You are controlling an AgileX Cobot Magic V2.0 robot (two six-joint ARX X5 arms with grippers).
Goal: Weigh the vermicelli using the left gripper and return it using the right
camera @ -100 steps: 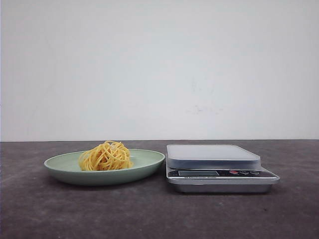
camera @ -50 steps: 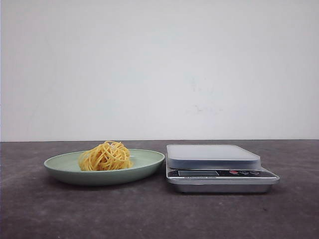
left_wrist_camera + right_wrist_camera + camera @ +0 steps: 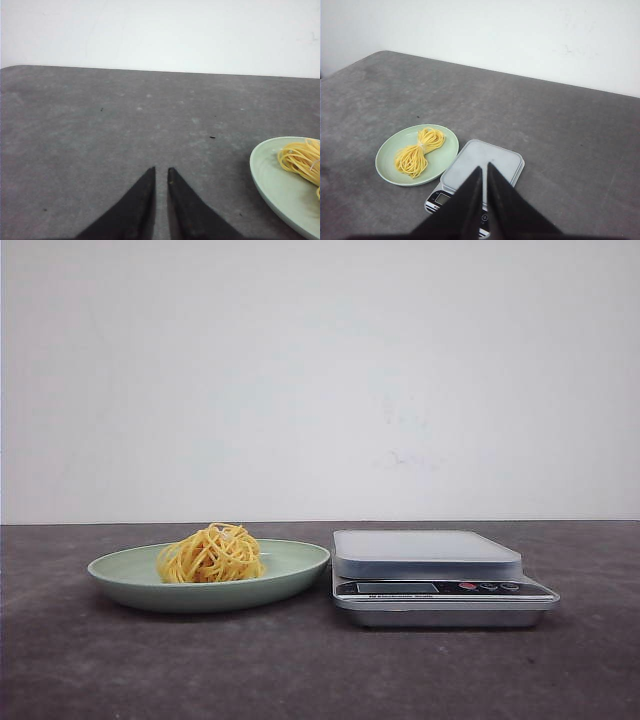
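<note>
A bundle of yellow vermicelli (image 3: 212,554) lies on a pale green plate (image 3: 300,570), left of a silver kitchen scale (image 3: 425,552). Neither gripper shows in the front view. In the left wrist view my left gripper (image 3: 161,170) is shut with nothing in it, low over bare table. The plate (image 3: 270,180) and vermicelli (image 3: 300,159) sit off to its side, apart from it. In the right wrist view my right gripper (image 3: 484,166) is shut and holds nothing, high above the scale (image 3: 492,157). The vermicelli (image 3: 417,152) lies on the plate (image 3: 387,150) beside the scale.
The dark grey table (image 3: 100,670) meets a white wall (image 3: 320,380) at the back. The scale's display and buttons (image 3: 440,588) face the robot. The plate's rim nearly touches the scale.
</note>
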